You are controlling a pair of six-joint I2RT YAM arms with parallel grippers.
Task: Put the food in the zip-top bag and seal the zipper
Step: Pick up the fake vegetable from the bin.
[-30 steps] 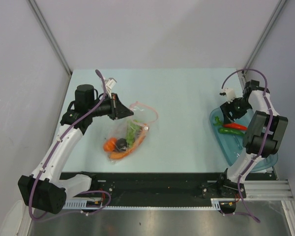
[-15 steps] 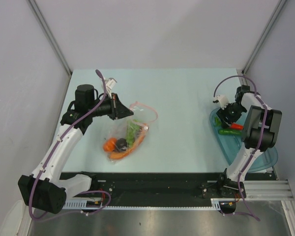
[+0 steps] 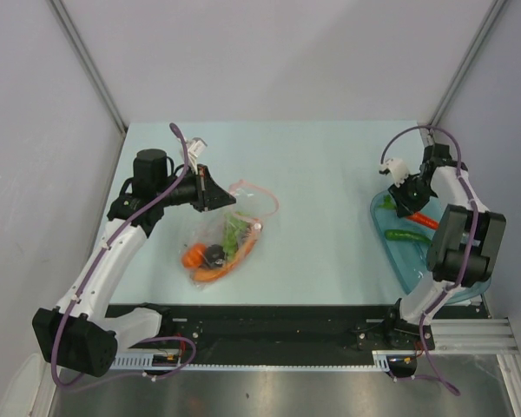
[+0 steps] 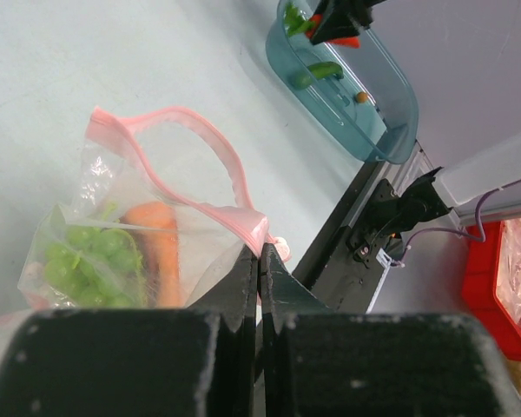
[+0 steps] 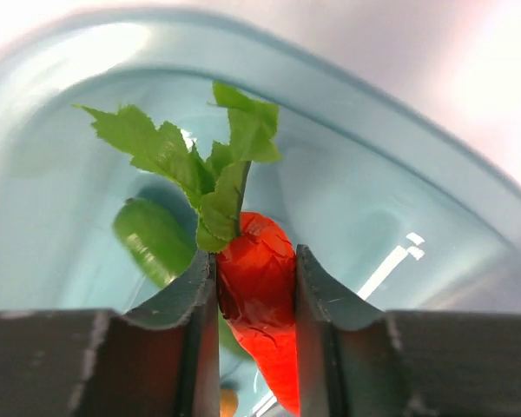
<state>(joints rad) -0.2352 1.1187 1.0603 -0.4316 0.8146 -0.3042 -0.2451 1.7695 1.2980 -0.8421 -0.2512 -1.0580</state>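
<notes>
The clear zip-top bag (image 3: 236, 228) lies left of centre with its mouth gaping. Green grapes (image 4: 94, 257), a carrot (image 4: 154, 236), an orange-red fruit (image 3: 194, 255) and a dark ball (image 3: 214, 253) are food inside it. My left gripper (image 4: 260, 253) is shut on the pink zipper (image 4: 215, 153) at one end of the mouth, holding it up. My right gripper (image 5: 255, 280) reaches into the teal bowl (image 3: 419, 271) and is shut on a red toy vegetable with green leaves (image 5: 260, 306), both pads pressing its sides.
A green toy vegetable (image 3: 408, 234) and a small orange piece (image 4: 361, 97) also lie in the bowl (image 5: 391, 165), which sits at the table's right edge. A black rail runs along the table's near edge.
My right gripper has closed from wide open onto the red vegetable and shifted a little toward the back of the bowl. The left arm and the bag have not moved.
</notes>
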